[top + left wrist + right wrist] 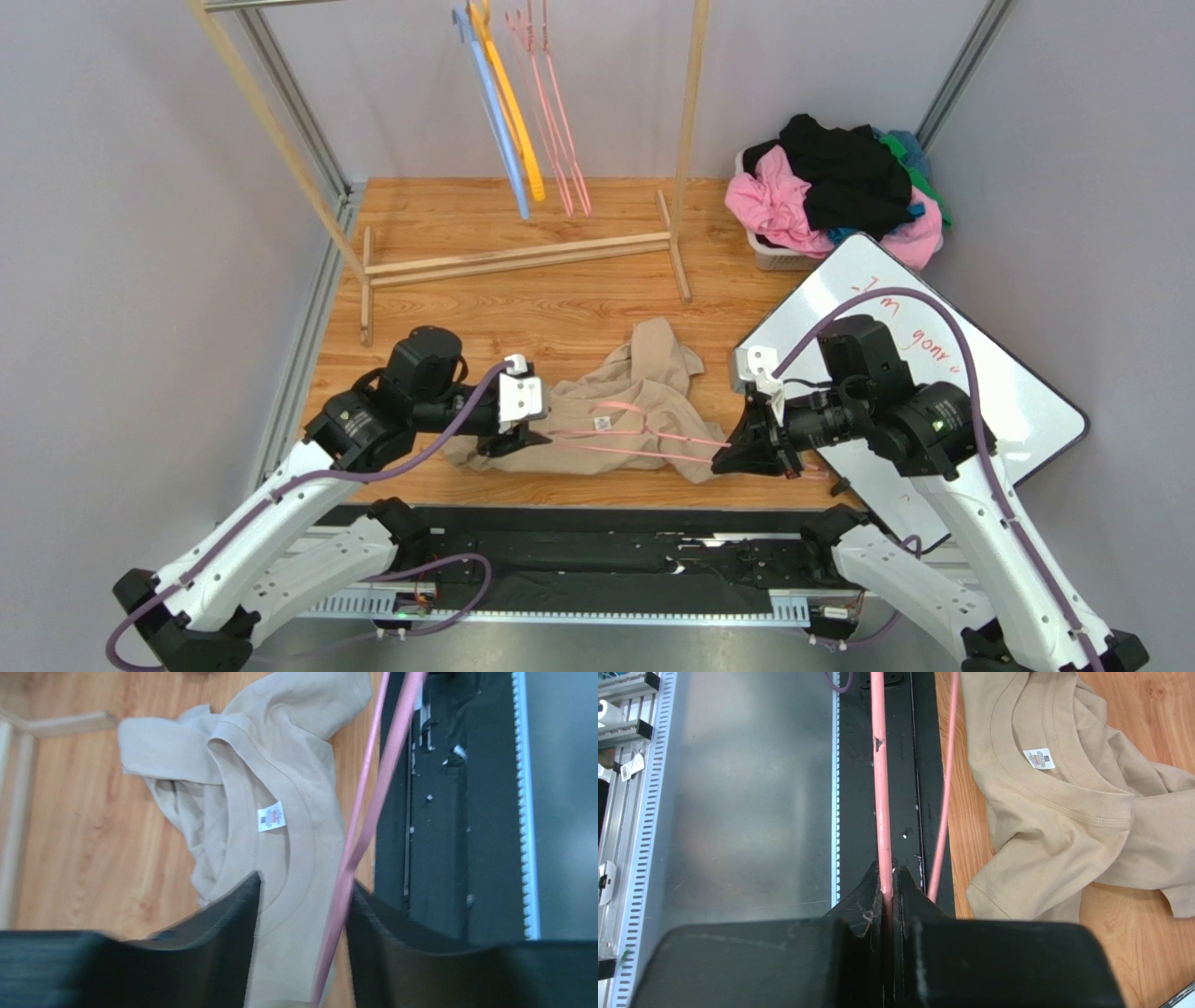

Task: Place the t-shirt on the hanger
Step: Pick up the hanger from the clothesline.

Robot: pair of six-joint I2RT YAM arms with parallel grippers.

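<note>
The tan t-shirt (638, 403) lies crumpled on the wooden table, its collar and white neck label (270, 816) facing up. The pink wire hanger (631, 444) is in the air above the shirt's near part, stretching between both grippers. My right gripper (889, 875) is shut on one hanger wire (880, 777); a second wire (943, 798) runs beside it, and the shirt (1053, 791) lies to its right. My left gripper (303, 892) is open and straddles the hanger wire (365, 812), which passes close to the right finger (382, 927).
A wooden rack (519, 256) at the back holds blue, orange and pink hangers (512, 105). A basket (786, 252) of pink, black and green clothes stands back right. A whiteboard (982, 371) lies under the right arm. A black strip (589, 539) runs along the near edge.
</note>
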